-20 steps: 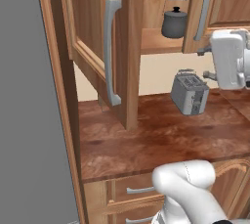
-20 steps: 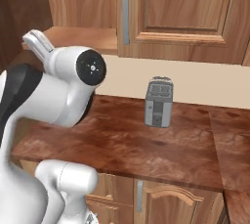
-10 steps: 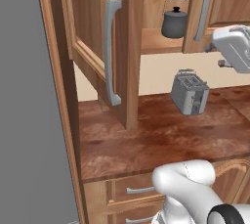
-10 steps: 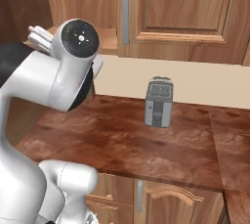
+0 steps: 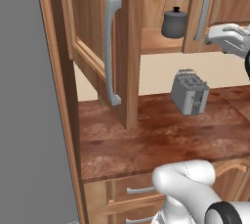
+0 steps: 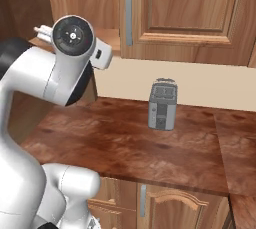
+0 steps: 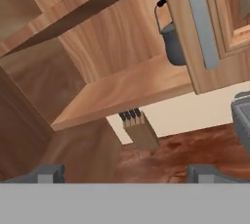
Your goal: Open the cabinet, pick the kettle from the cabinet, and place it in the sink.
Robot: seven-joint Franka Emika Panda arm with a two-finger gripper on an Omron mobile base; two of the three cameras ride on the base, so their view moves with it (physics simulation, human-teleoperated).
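**Left door open, kettle waiting on the shelf**

The cabinet [image 5: 122, 47] had its left door swung wide, clearing a reach to the kettle [image 5: 174, 21], which sat on the shelf, partly behind the shut right door. The claw [image 7: 124, 173] hung released and empty, seemingly short of the shelf. Since a second ago, the arm had pulled rightward and lifted.
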